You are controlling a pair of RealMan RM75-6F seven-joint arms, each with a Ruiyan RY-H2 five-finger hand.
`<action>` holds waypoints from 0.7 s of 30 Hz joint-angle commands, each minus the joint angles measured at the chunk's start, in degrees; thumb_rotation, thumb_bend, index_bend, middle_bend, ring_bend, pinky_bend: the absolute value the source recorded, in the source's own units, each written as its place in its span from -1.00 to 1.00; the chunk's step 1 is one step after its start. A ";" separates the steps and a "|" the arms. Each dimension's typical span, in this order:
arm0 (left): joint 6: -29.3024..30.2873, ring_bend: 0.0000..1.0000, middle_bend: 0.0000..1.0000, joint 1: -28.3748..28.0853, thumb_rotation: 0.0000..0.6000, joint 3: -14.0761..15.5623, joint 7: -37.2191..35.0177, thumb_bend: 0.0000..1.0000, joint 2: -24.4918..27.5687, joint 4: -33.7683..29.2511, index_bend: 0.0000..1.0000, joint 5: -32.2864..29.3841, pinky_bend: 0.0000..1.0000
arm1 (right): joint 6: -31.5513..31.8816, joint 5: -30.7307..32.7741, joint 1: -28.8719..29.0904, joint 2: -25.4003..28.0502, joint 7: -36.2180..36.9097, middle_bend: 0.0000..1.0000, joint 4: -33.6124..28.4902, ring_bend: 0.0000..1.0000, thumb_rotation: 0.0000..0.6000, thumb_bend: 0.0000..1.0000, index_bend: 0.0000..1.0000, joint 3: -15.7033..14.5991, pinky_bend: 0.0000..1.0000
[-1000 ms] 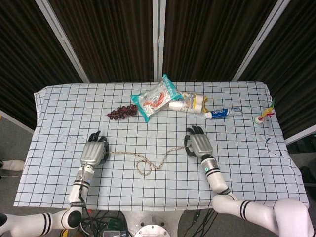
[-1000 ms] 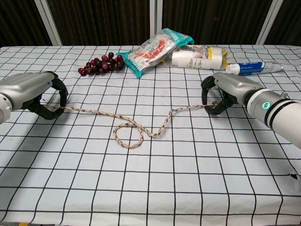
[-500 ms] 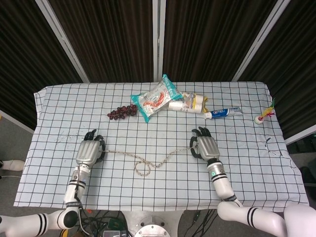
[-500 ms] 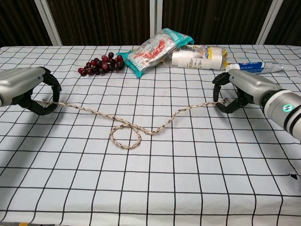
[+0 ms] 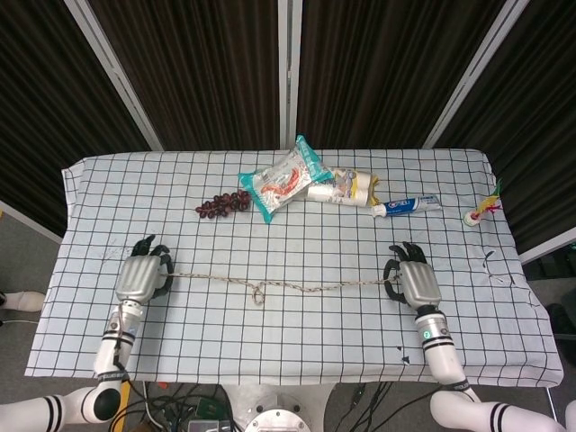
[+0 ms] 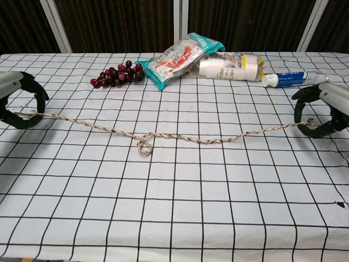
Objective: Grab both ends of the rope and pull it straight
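Near of the rope (image 6: 180, 136) the checked tablecloth (image 6: 180, 213) lies open for a hand, while grapes (image 6: 115, 75), snack bag (image 6: 182, 57) and toothpaste (image 6: 292, 79) crowd beyond it.

Even, bright light falls from above on the checked tablecloth (image 5: 297, 189), which reads clean white with no glare. Behind the tablecloth the dark curtains (image 5: 207, 72) swallow the light and stay almost black. Shadows are soft and short, hugging the snack bag (image 6: 180, 57) and the grapes (image 6: 117, 73). Both views are sharp. In the chest view the grid lines bow slightly toward the edges.
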 commanded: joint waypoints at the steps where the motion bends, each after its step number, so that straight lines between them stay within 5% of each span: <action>1: -0.21 -1.00 -0.49 0.66 1.00 0.56 -1.13 -0.21 0.74 0.20 0.14 0.58 -0.81 | 0.05 -0.13 -1.06 1.55 1.57 -0.69 -0.38 -1.00 1.00 -0.25 0.22 -0.06 -1.00; 21: -1.75 -1.00 -0.48 2.03 1.00 0.77 -3.56 -0.21 1.17 3.59 0.14 1.24 -0.81 | -1.38 -1.87 -4.45 3.78 6.48 -0.69 3.22 -1.00 1.00 -0.24 0.26 -1.10 -1.00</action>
